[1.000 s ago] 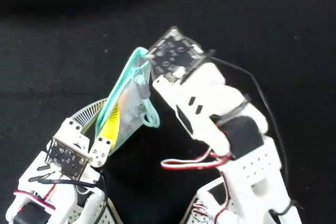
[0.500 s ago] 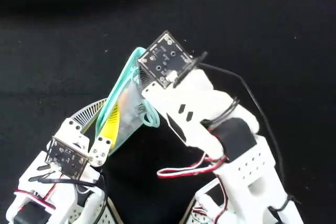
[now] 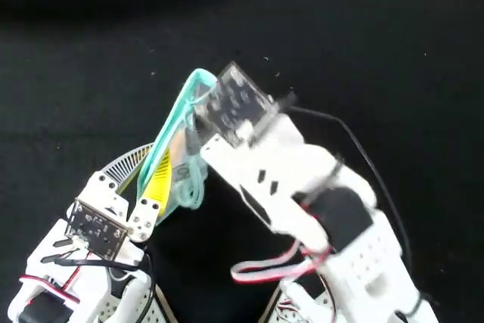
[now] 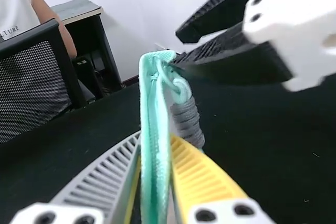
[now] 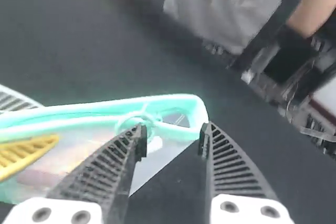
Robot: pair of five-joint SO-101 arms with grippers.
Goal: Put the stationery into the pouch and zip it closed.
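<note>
One ribbed left gripper (image 4: 156, 142) clamps flat pouch (image 4: 151, 93).

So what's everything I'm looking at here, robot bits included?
table: one, black, under everything.
pouch: one, mint green and see-through, standing on edge, clamped in the left tool.
pull loop: one, mint, on the pouch's edge, beside one finger of the right tool.
contents: pale shapes inside the pouch; count cannot be told.
left tool: one, a grey finger and a yellow finger, shut on the pouch.
right tool: one, black fingers, open, at the pouch's far end.
</note>
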